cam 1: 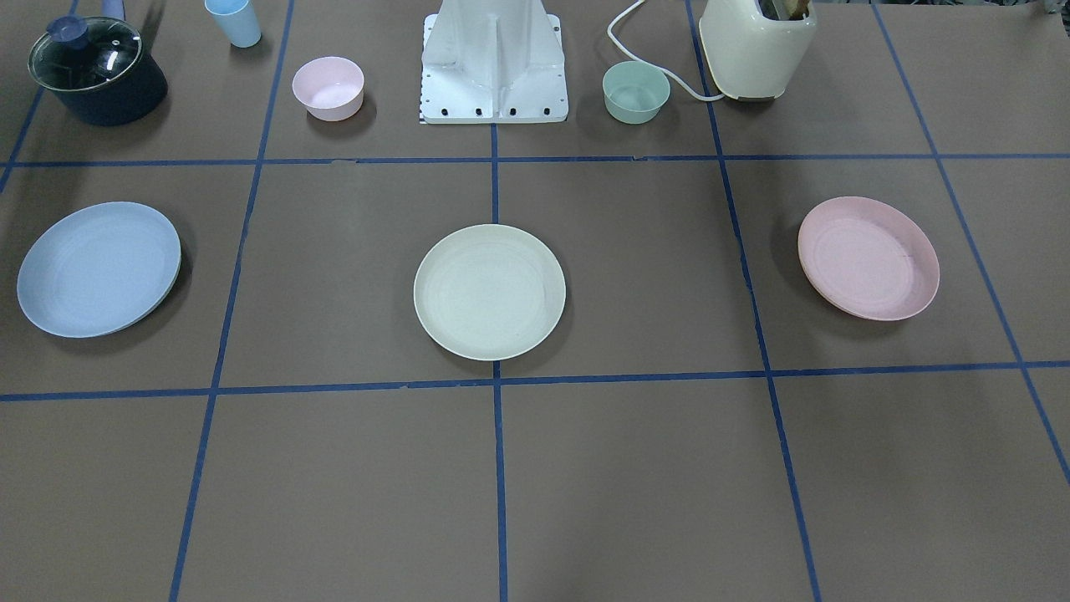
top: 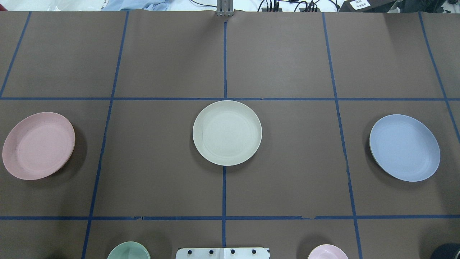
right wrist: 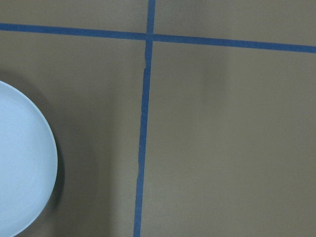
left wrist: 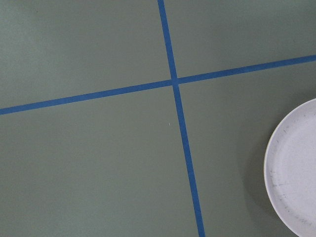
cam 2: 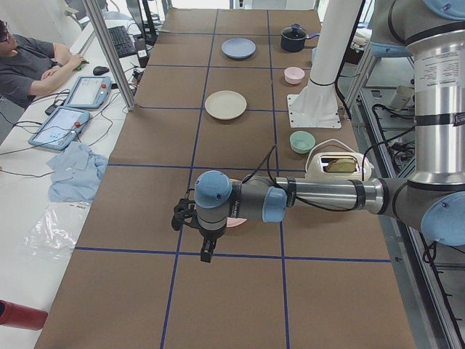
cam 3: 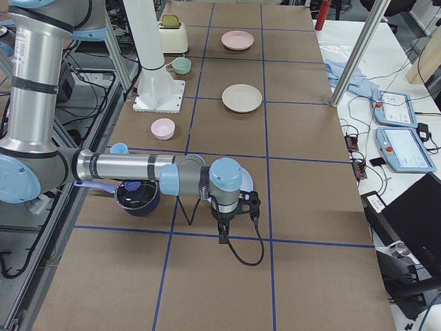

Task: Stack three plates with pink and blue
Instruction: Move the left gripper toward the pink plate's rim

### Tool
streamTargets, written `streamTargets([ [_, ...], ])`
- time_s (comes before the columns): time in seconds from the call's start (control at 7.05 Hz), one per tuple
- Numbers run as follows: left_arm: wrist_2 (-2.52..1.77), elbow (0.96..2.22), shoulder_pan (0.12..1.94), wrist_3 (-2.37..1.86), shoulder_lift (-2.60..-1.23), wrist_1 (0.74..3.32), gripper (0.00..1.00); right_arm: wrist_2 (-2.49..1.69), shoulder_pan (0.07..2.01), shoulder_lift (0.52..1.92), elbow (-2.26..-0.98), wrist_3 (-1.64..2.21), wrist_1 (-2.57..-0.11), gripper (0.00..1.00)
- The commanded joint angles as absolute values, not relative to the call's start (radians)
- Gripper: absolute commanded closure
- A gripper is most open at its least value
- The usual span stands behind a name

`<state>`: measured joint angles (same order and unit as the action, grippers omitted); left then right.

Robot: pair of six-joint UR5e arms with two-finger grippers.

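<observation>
Well, nothing stacked yet: each arm hangs beside its own plate

I cannot tell whether either tool is spread or pressed together. The left gripper and the right gripper show only in the side views, fingers pointing down above the table, and neither wrist camera catches a fingertip. No plate is lifted; all three lie flat.

Nearest the left gripper is the pink plate. Its rim only clips the edge of the left wrist view, and the side view has it mostly hidden beneath that wrist, so I judge it lies just inward of the fingers, not straight below them. The right gripper mirrors this, with the blue plate just off to one side in its wrist view. Both plates are round, so there is no long axis to line up; any stretch of rim would serve.

Farther inward from both tools, the cream plate rests in the middle, well apart from each coloured plate and about equally far from either arm. Nothing stands between them. I read the coming move as a rim grasp and a carry inward, with the low rim against the table the awkward part.

Farthest back, by the robot's base, the pink bowl and green bowl sit well apart from those paths, as do the pot, cup and toaster.
</observation>
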<state>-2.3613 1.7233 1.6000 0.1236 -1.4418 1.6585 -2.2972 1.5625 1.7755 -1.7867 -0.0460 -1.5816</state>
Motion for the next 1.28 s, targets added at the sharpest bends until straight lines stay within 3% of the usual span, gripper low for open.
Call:
streamTargets([
  [0.0, -2.362, 1.733, 1.6, 0.124, -1.442, 1.69, 0.0, -2.298, 1.563, 1.775, -1.796, -0.045, -1.574, 0.0],
  [0.43, -2.355, 1.787, 1.6, 0.117, -1.445, 1.727, 0.0, -2.302, 1.563, 1.775, -1.827, -0.045, -1.467, 0.0],
  [0.71, -2.362, 1.77, 1.603, 0.117, -1.433, 1.885, 0.0, -2.298, 1.562, 1.776, -1.806, -0.043, -1.202, 0.0],
  [1.13, -2.35, 1.77, 1.608, 0.101, -1.469, 1.979, 0.0, -2.304, 1.562, 1.72, -1.793, 0.0, -1.167, 0.0],
])
